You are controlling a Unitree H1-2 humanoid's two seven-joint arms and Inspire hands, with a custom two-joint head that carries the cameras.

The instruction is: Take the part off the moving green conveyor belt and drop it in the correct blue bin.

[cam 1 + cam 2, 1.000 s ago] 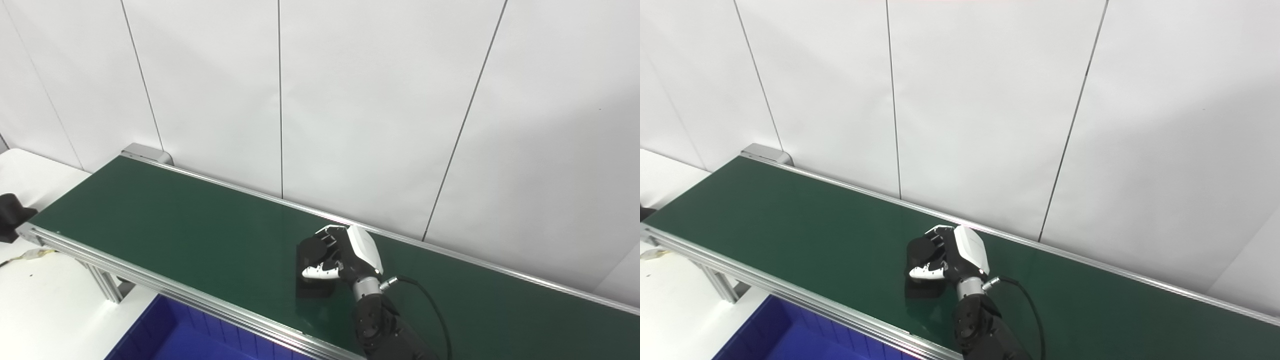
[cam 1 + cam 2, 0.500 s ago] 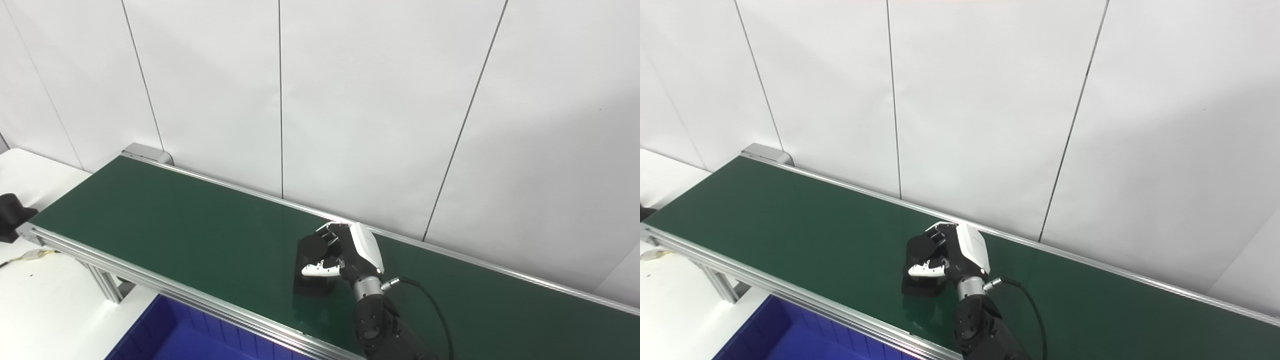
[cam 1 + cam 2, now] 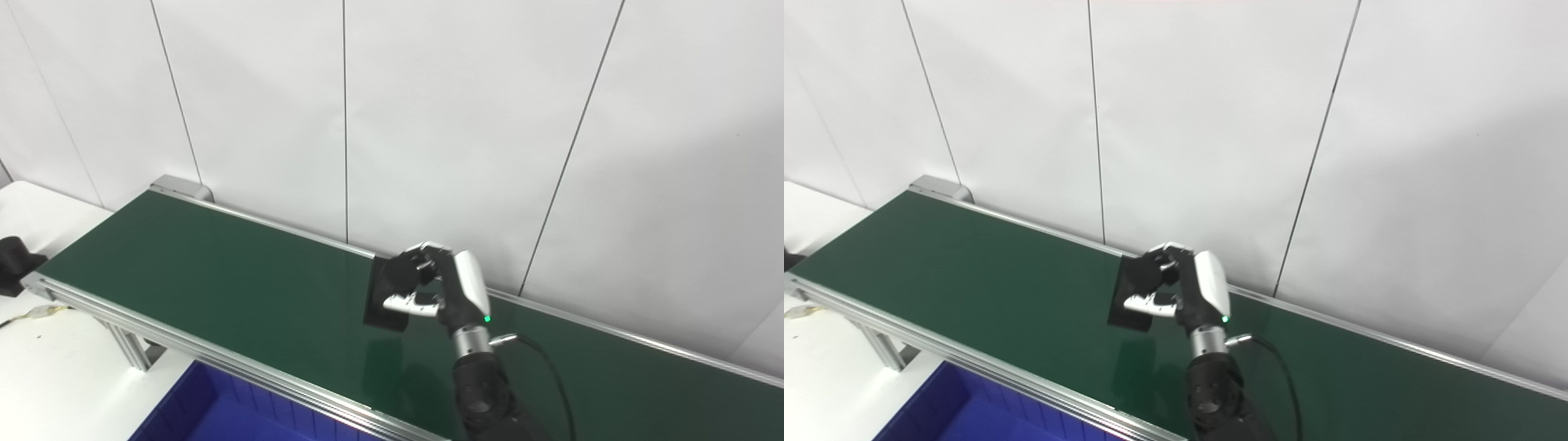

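Left eye view: right robot hand [image 3: 441,288] grips black part [image 3: 384,300] above green belt [image 3: 214,269], near far rail [image 3: 275,225].

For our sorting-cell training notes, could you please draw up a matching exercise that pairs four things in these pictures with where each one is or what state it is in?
Things:
1. part
2. right hand
3. bin
4. belt

Places or states:
A. below the belt's near rail
B. shut on the part
C. runs along the white wall
D. held clear above the belt

Pairs: 1-D, 2-B, 3-A, 4-C
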